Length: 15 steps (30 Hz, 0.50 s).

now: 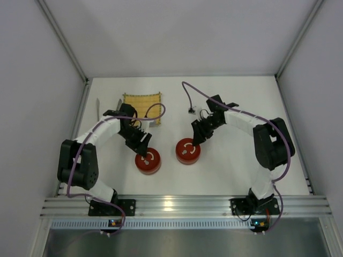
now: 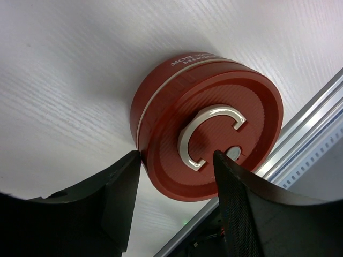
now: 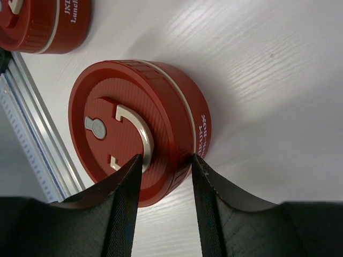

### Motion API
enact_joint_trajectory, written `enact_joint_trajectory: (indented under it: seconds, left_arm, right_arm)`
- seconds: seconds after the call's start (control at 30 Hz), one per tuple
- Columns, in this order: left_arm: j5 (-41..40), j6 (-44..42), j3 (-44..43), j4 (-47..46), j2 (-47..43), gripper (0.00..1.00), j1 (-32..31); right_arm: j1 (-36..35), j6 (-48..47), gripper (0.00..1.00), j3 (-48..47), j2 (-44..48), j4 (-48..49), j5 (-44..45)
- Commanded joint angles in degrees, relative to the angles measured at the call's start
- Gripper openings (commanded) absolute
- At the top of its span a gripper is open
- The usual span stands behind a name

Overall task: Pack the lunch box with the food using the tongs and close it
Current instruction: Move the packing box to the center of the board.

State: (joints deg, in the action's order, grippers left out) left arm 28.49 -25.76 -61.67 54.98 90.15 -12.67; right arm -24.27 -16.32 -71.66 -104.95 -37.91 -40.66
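Left pincer [image 2: 177,206] spread wide, fingers straddling the near rim of the left box [image 2: 206,126], one finger at the side wall, the other over the lid by the silver handle. Right pincer [image 3: 163,206] likewise parted, astride the edge of the right box [image 3: 139,128], nothing gripped. Both red boxes lidded, side by side on the tabletop [image 1: 230,101], near the arms. Farther back, a yellow mat [image 1: 142,101] and what looks like tongs [image 1: 99,110] at its left. No food visible. Fits lids about to come off, or lids just seated; cannot tell which. Whichever it is, a firm, square bite on the rim needed.
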Motion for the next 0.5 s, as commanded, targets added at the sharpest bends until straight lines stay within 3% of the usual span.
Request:
enact_joint_trajectory:
  seconds: [0.0,0.17,0.47]
  left_arm:
    - [-0.7,1.2,0.8,-2.9,0.3,0.61,-2.2]
    - [-1.2,2.1,2.3,-4.0,0.8,0.52,-4.2]
    - [0.0,6.0,1.5,-6.5,3.5,0.48,-7.4]
  right_arm:
    - [-1.0,-1.5,0.40,3.1,1.3,-1.2,0.9]
    - [-1.5,-1.4,0.40,4.7,2.9,-1.3,0.4]
    - [-2.9,-2.9,0.40,7.4,3.8,-2.5,-1.1]
